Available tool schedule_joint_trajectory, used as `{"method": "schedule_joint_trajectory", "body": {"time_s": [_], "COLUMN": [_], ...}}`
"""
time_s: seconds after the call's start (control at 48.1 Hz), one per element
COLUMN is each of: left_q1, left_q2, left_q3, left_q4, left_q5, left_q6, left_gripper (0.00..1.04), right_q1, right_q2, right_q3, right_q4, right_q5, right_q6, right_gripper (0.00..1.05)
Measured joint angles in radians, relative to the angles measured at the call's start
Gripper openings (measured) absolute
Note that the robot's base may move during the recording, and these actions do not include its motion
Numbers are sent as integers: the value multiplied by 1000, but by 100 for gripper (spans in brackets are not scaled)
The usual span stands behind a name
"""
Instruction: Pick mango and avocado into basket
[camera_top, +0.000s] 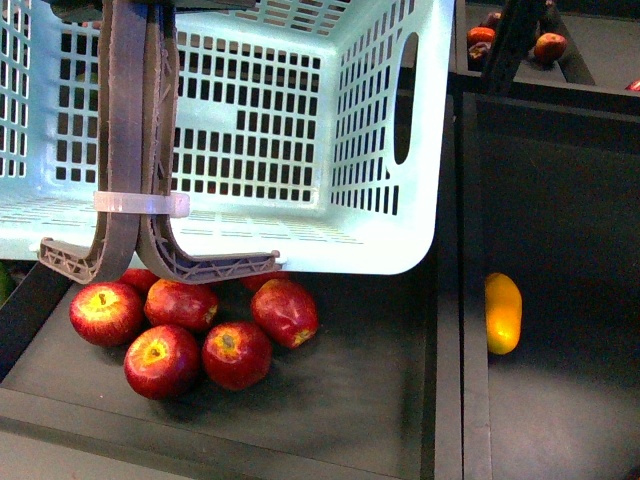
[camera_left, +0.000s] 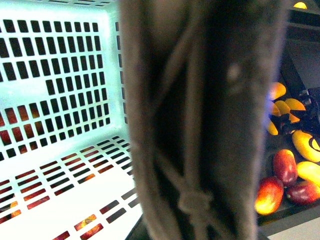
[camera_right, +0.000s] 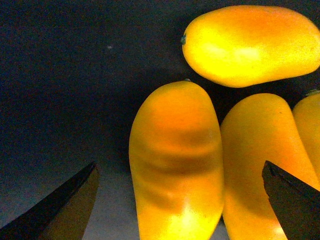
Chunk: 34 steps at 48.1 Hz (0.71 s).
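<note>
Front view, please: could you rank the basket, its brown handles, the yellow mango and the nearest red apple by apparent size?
1. basket, by far the largest.
2. brown handles.
3. nearest apple.
4. mango. The apple is rounder, the mango longer but narrower.

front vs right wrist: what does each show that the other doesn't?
Front only: the teal basket with its brown handles, a cluster of red apples in the bin below it, and more red fruit in the far bin.
Right wrist only: the open right gripper, fingertips either side of one mango in a group of four.
Shared: yellow mango on a dark bin floor. The front view shows just one; whether it belongs to that group can't be told.
</note>
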Motion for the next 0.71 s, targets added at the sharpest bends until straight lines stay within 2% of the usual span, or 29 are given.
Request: {"method": "schedule_joint_trajectory", "body": {"time_s": [0.437, 0.708], "left_q1": [0, 0], "left_q2": [0, 0], "left_q3": [0, 0], "left_q4": [0, 0], "left_q5": [-5, -3], "left_q6": [0, 0], "left_gripper": [5, 5], "right_q1": [51, 50], "right_q2": [189, 219], "right_q3": [208, 243], "right_q4": [-41, -58], "right_q5": [55, 58], "right_q6": [34, 48], "right_gripper": [97, 97]}}
